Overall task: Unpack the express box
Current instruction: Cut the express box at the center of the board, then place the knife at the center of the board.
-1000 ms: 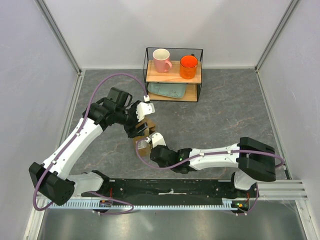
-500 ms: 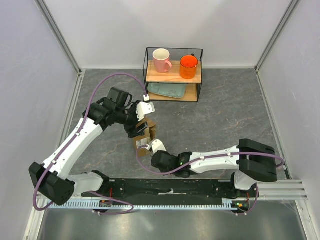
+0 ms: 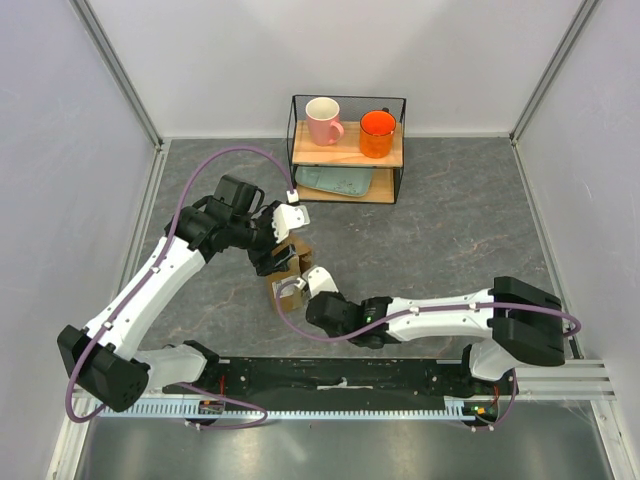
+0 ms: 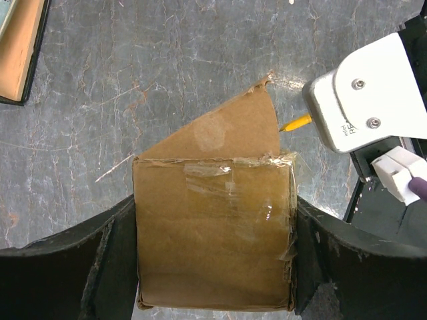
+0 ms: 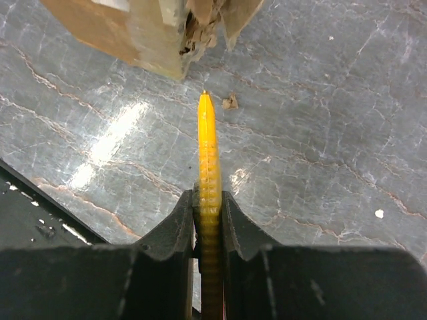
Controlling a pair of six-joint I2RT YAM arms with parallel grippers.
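Here the left gripper (image 3: 278, 257) clamps the express box (image 4: 213, 227) across its width, jaws spread wide on the cardboard, over the left-middle of the table (image 5: 320, 133). One flap (image 4: 227, 130) already stands loose at the far end. If that grip slackens while the blade pushes, the box may twist or slide out.

Just right of it, the yellow utility knife (image 5: 207, 153) points at the torn corner (image 5: 193, 33), its tip near but not touching. Driven too deep, it could cut whatever lies inside, or skid off the tape (image 4: 213, 170). The right gripper (image 5: 208, 220) pinches the knife with narrow jaws, and a sideways load might turn it in them.
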